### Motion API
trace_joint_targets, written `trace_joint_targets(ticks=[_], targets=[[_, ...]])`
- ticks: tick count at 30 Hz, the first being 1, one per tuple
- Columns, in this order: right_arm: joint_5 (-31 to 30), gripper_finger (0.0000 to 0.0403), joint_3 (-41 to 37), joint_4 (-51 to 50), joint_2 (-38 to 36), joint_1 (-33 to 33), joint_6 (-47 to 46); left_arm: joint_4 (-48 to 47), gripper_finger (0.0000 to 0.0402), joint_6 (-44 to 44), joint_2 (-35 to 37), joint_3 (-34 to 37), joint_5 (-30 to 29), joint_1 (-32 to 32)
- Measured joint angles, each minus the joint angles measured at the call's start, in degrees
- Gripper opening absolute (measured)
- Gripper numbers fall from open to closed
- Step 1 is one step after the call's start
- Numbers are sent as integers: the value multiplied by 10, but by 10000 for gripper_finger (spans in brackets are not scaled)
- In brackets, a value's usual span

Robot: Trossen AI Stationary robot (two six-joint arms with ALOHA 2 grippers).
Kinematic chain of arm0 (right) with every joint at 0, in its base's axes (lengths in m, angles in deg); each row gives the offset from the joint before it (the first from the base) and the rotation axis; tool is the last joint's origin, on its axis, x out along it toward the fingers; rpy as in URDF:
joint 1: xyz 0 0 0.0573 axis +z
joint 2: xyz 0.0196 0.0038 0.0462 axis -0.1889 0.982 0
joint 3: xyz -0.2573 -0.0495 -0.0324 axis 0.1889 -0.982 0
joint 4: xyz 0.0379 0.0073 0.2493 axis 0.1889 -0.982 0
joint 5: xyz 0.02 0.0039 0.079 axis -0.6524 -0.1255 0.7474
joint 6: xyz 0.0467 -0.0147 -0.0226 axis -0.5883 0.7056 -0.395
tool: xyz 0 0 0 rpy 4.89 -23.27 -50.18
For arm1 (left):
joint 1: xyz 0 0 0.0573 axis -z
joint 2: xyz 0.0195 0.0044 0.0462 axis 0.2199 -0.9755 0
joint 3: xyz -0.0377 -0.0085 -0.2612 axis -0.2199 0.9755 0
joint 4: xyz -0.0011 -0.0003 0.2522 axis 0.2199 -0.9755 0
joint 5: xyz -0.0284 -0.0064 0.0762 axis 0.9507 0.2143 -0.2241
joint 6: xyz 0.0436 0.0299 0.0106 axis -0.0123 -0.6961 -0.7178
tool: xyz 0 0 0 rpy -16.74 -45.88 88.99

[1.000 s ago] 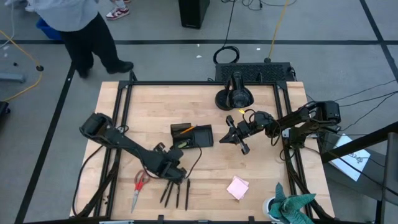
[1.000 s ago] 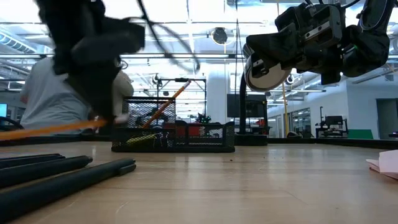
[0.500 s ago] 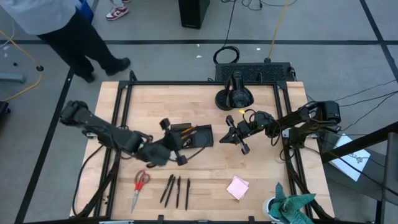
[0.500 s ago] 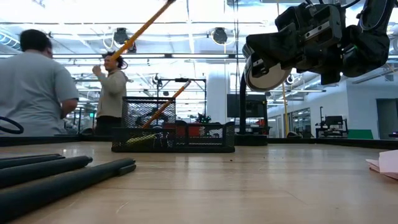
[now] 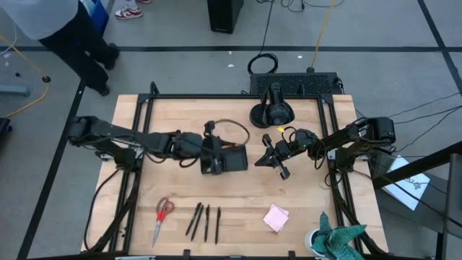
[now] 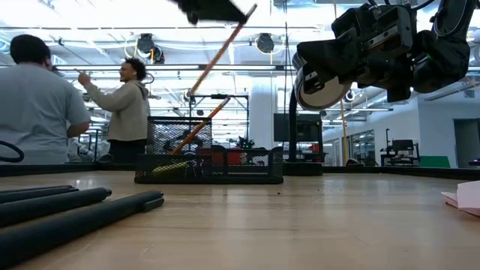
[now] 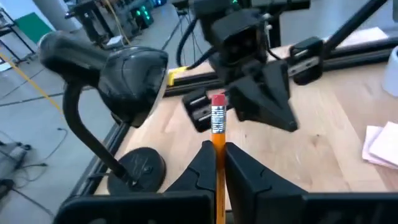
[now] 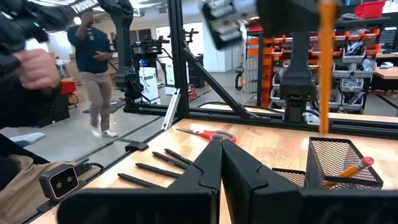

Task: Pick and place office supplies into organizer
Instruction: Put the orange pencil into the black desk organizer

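Observation:
My left gripper stands over the far side of the black mesh organizer, shut on an orange pencil with a red eraser. In the right wrist view the pencil hangs point down over the organizer. Another orange pencil leans inside it. My right gripper hovers just right of the organizer, shut and holding nothing. Red-handled scissors, several black pens and a pink sticky-note pad lie flat near the table's near edge. My left gripper pinches the orange pencil between its two fingers, a little below the eraser end, which sticks out above them. The fingers lie across the pencil. The pencil is lifted clear and hangs slanting, point down, above the organizer.
A black desk lamp with a round base sits beyond the organizer near the far edge. A teal cloth lies at the near right corner. People stand beyond the table's far left corner. Bare wood lies between the organizer and the pens.
My left gripper has risen from beside the pens near the near edge and swung toward the far edge and the right, ending over the organizer. The orange pencil has come with it, lifted clear and turned from lying level to hanging point down. My right arm has kept still.

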Motion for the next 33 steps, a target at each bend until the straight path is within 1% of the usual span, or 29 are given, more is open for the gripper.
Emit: trace_joint_targets(ticks=[2,6,9,12,16,19,27,29,33], targets=[[1,4,0,-1,0,0,0,70,21,9,9,45,28,-23],[1,4,0,-2,0,0,0,169,21,21,19,128,81,-55],[1,4,0,-1,0,0,0,207,12,34,20,167,96,-69],[1,4,0,2,0,0,0,207,9,48,20,193,97,-81],[1,4,0,5,0,0,0,212,22,62,16,229,100,-89],[1,4,0,8,0,0,0,248,28,68,16,259,99,-93],[-1,4,2,18,0,0,0,384,30,86,15,347,99,-92],[-1,4,2,18,0,0,0,400,30,90,15,359,99,-92],[-1,4,2,18,0,0,2,401,30,102,15,364,97,-92]])
